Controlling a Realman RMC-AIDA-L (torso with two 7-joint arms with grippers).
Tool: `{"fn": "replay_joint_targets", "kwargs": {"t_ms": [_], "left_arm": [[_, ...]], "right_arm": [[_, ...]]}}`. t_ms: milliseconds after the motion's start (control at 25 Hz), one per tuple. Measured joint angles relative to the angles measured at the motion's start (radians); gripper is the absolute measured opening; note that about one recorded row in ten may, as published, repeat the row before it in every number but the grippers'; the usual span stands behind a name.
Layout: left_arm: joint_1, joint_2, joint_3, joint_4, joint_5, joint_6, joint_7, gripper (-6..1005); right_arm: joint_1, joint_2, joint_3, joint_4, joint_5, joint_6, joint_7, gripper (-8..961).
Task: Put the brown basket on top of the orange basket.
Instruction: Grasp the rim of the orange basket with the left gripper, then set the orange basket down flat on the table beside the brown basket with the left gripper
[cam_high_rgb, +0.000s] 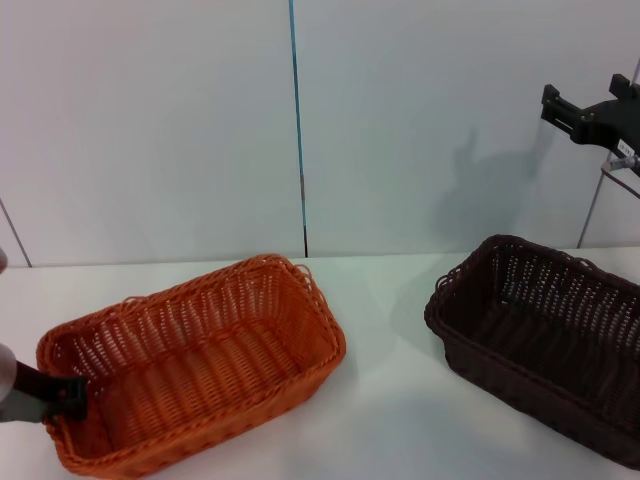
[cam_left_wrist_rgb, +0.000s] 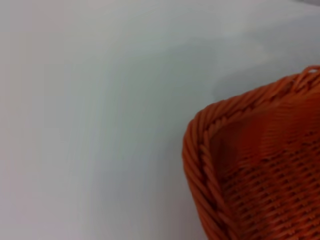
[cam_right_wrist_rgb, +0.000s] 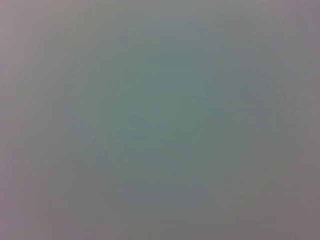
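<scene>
Brown basket (cam_high_rgb: 545, 345) sits upright on the white counter (cam_high_rgb: 390, 400) toward its right edge, well apart from the orange basket (cam_high_rgb: 190, 365), which rests upright near the counter's left front corner. Beside the orange basket's near-left corner, the left gripper (cam_high_rgb: 62, 395) hovers close to the braided rim; whether it is clenched or released cannot be told. High over the right edge, the right gripper (cam_high_rgb: 595, 112) hangs, its state likewise unclear.

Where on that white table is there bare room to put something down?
Widest bare patch: between the orange basket and the brown basket. A strip of table also runs behind both, along the wall. It is crowded at the orange basket's near-left corner, where the left tool sits.
</scene>
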Motion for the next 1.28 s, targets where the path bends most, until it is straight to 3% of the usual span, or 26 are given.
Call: {"fn": "replay_joint_targets", "kwargs": {"t_ms": [360,600,800,1280], "left_arm": [[-0.041,0.038,-0.087,0.038,-0.023,-0.054,0.058,173],[-0.048,0.050,-0.089,0.045,-0.026,-0.084,0.060,158],[-0.053,0.059,-0.113,0.021,-0.033,-0.124,0.070,147],[-0.073,0.129,-0.177,0.004,-0.149,-0.225,0.117,135]], "right_arm": [[0.000,0.003,0.000,0.000,0.001,0.012,-0.027,920],[0.003,0.004,0.000,-0.003,0.002,0.016,-0.028,728],[0.005,0.005,0.000,-0.004,0.001,0.015,-0.028,678],[0.003,0.005,-0.004,0.000,0.000,0.016,-0.028,684]]}}
